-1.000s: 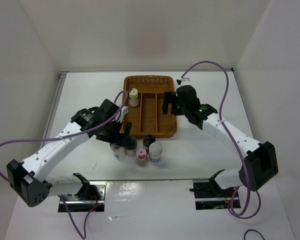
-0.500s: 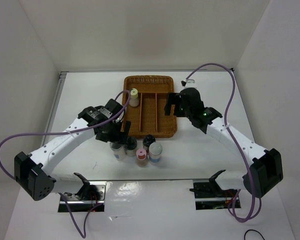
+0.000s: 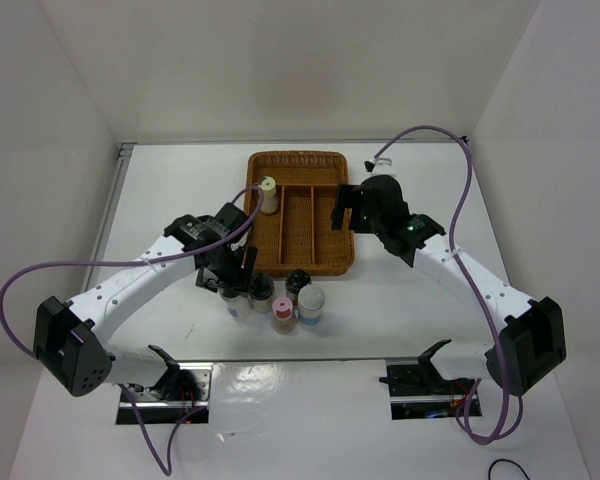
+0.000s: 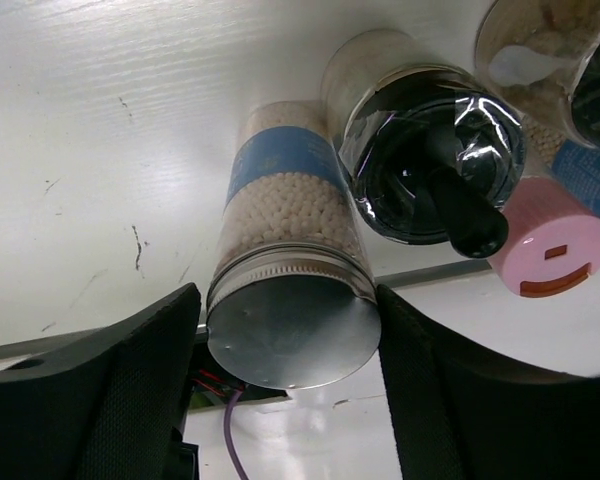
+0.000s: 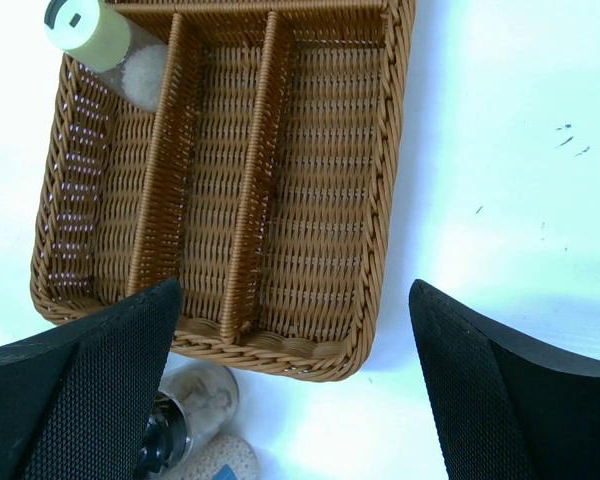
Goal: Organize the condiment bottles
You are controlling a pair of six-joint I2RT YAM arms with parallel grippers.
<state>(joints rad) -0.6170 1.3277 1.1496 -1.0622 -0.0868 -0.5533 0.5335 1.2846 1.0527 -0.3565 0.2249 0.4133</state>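
The pale grey, blue-labelled bottle (image 4: 285, 200) stands on the table in front of the basket (image 3: 332, 262). My left gripper (image 4: 290, 305) is down over it and closing on its metal cap (image 3: 237, 300). Beside it stand two black-capped bottles (image 3: 262, 289) (image 3: 298, 282), a pink-capped one (image 3: 283, 314) and a white one (image 3: 311, 301). The nearer black cap (image 4: 435, 170) and the pink cap (image 4: 550, 240) also show in the left wrist view. The cream-capped bottle (image 3: 268, 193) (image 5: 95, 35) stands in the basket's far left compartment. My right gripper (image 3: 342, 212) (image 5: 292, 300) is open and empty above the middle of the basket's right edge.
The wicker basket (image 5: 380, 200) has three long compartments; the middle and right ones hold nothing. A black-capped bottle (image 5: 180, 420) stands just outside its near edge. White walls enclose the table on the left, back and right. Purple cables arc over both arms.
My left gripper has moved toward the near side and settled over the blue-labelled bottle. My right gripper has shifted slightly right, staying open over the basket.
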